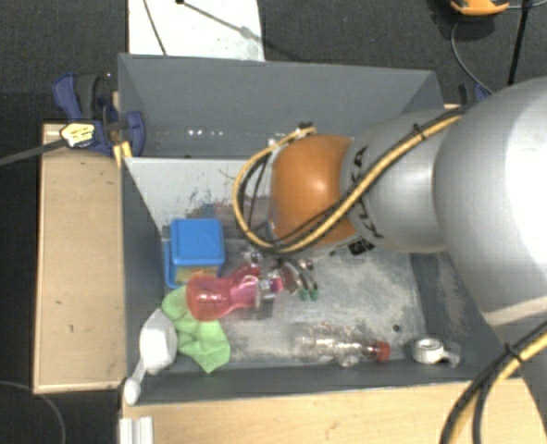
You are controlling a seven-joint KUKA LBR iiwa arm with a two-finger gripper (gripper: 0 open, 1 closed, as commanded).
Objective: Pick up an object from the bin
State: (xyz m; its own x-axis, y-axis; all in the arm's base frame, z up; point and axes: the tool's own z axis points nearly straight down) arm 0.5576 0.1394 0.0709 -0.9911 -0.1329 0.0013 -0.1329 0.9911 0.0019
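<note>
From where I stand, nothing is lifted yet. Every thing lies on the floor of the grey metal bin (412, 109), so both the grasp and the lift are left to do. The end effector (275, 283) sits low near the middle of the bin, right against a pink rubbery bulb-shaped toy (216, 296). I cannot tell whether it is spread or pressed together. The toy lies left of centre, toward the front wall.

Counted, big to small:
- one blue plastic box (197, 244) by the left wall
- one crumpled green cloth (206, 339) near the front-left corner
- the one pink toy
- one white plastic scoop-like piece (155, 344) in that same corner
- one small clear bottle with a red cap (342, 348) along the front wall
- one small white ring (429, 350) toward the front-right corner
</note>
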